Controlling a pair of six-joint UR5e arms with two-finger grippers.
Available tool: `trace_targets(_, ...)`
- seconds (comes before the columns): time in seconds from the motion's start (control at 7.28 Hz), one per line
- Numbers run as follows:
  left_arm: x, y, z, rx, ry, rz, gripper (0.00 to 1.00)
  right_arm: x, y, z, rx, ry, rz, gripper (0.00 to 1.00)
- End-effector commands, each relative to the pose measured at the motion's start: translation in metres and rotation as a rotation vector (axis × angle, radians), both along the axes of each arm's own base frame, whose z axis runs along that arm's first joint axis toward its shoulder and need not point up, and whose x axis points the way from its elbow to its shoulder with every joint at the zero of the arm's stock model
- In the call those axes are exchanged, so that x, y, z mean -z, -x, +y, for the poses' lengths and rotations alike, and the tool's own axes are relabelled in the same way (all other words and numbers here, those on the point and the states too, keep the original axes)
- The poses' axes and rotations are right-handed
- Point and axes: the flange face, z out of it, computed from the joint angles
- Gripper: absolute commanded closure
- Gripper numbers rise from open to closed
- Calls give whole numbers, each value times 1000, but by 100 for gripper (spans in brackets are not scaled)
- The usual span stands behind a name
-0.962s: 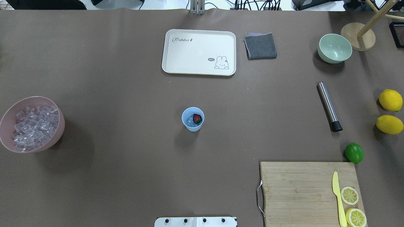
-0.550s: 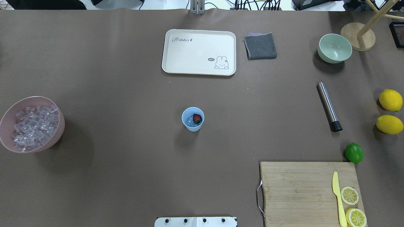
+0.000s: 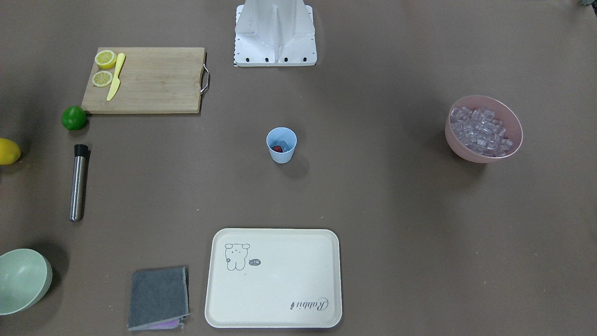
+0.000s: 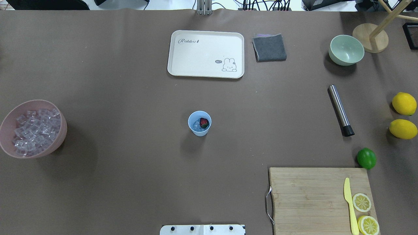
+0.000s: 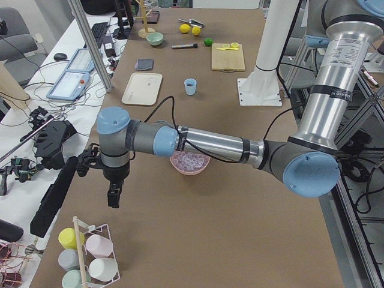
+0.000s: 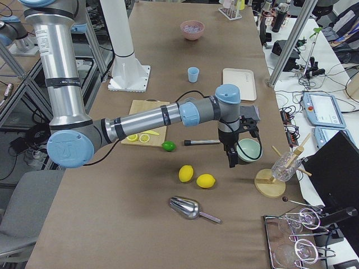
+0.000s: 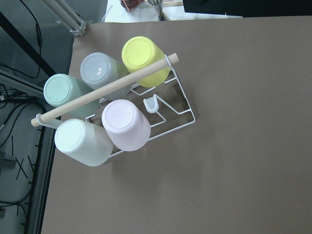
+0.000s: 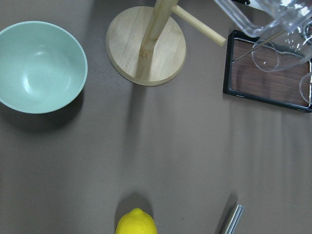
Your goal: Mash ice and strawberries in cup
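Note:
The light-blue cup (image 4: 199, 123) stands upright mid-table, also seen in the front-facing view (image 3: 281, 144). Inside it lie the red strawberry (image 4: 204, 122) and a piece of clear ice (image 4: 196, 124). More ice (image 4: 34, 130) fills a pink bowl (image 4: 62, 130) at the table's left edge. My left gripper (image 5: 113, 198) hangs far off the cup, past the pink bowl and near a rack of cups; I cannot tell whether it is open or shut. My right gripper (image 6: 231, 158) hovers by the pale green bowl (image 6: 248, 150); its state cannot be told either.
A steel muddler (image 4: 340, 110) lies right of the cup. A cream tray (image 4: 205, 54) and grey cloth (image 4: 269, 47) sit at the back. Two lemons (image 4: 404, 103), a lime (image 4: 366, 158) and a cutting board (image 4: 313, 199) with knife and lemon slices occupy the right side.

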Motion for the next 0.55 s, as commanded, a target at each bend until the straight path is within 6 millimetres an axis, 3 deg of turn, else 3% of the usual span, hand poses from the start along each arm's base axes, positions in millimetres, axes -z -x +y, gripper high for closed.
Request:
trace_targets(0.0,-24,-23,-7,-38,3,86,3,4,6,0,21,10,-65,0)
trace_targets(0.41,-20,-27,-6,-46,-1,131,3,-1,10,2,33,31,-101,0)
